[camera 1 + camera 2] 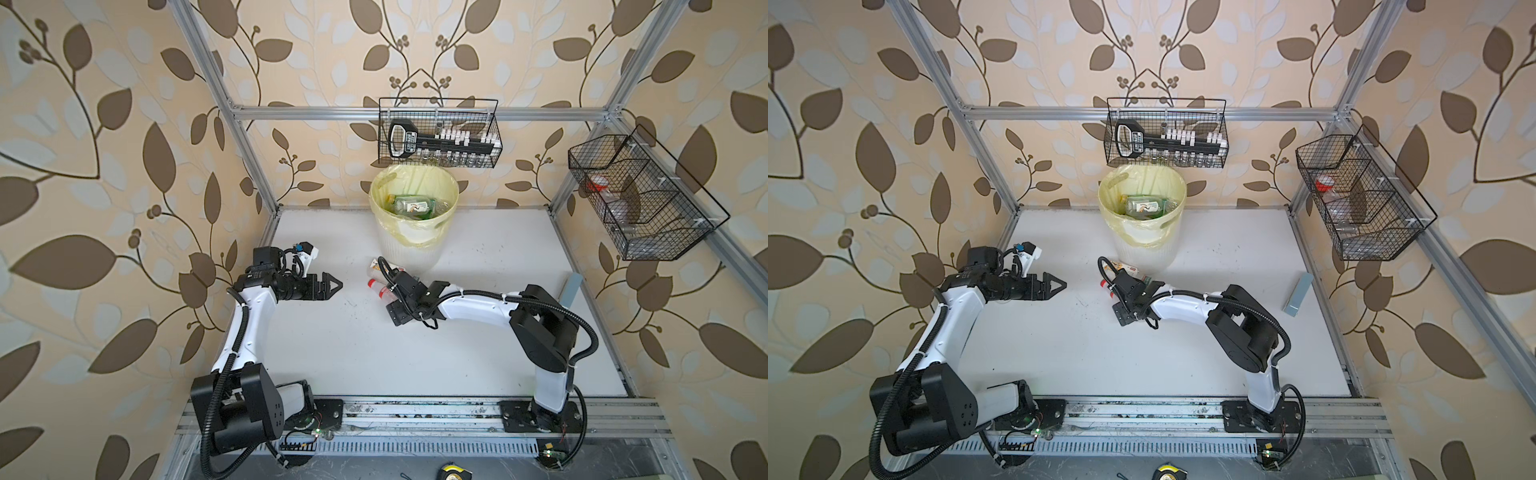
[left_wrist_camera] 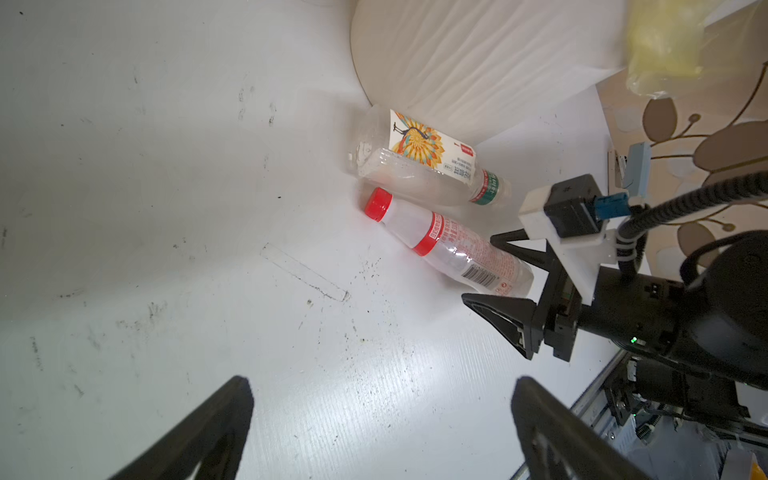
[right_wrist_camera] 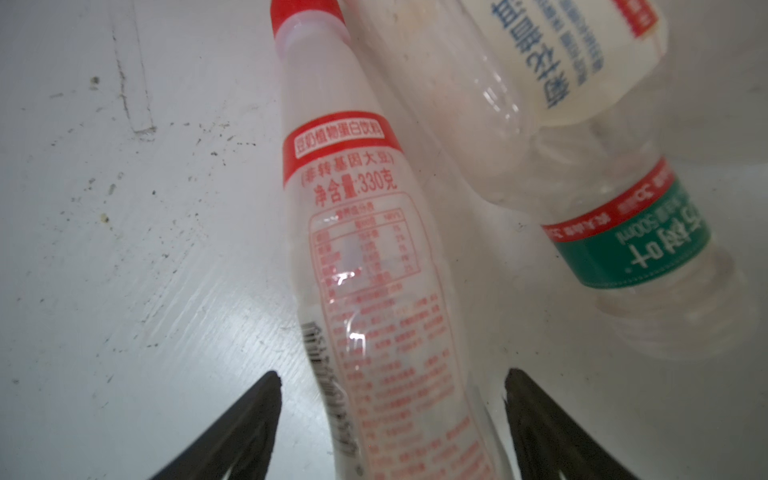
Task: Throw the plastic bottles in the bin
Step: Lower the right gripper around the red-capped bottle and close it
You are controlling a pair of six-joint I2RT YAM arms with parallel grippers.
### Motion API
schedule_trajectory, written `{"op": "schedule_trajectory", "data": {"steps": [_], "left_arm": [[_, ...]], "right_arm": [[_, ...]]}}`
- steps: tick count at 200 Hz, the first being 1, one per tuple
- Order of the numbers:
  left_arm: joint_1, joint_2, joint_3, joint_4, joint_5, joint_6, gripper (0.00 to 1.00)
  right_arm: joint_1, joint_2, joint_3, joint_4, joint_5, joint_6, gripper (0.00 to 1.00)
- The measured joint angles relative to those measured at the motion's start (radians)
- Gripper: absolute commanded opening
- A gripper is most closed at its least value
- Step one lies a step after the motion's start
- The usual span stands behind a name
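Note:
Two plastic bottles lie side by side on the white table just in front of the bin (image 1: 409, 253). One is clear with a red cap and red print (image 1: 376, 286) (image 2: 436, 245) (image 3: 353, 208). The other is clear with a peacock label and a green band (image 1: 376, 268) (image 2: 424, 162) (image 3: 602, 232). My right gripper (image 1: 386, 291) (image 3: 390, 374) is open and straddles the red-capped bottle's lower body, with a gap showing on each side. My left gripper (image 1: 337, 285) (image 2: 382, 380) hangs open over bare table to the left. Several bottles (image 1: 415, 205) lie inside the bin's yellow bag.
A black wire basket (image 1: 440, 133) with a vial rack hangs on the back rail above the bin. A second wire basket (image 1: 640, 199) hangs on the right rail. A blue-grey block (image 1: 571, 286) leans at the table's right edge. Aluminium posts frame the table.

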Motion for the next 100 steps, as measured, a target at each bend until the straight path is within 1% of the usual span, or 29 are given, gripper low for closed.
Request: {"op": "schedule_trajectory", "data": {"steps": [40,100], "left_arm": [[0.006,0.0,0.0,-0.002,0.002,0.0,0.99],[0.018,0.0,0.0,-0.005,0.005,0.0,0.99]], "right_arm": [[0.006,0.004,0.0,-0.005,-0.001,-0.009,0.75],[0.021,0.027,0.01,-0.019,-0.001,-0.024,0.53]]}}
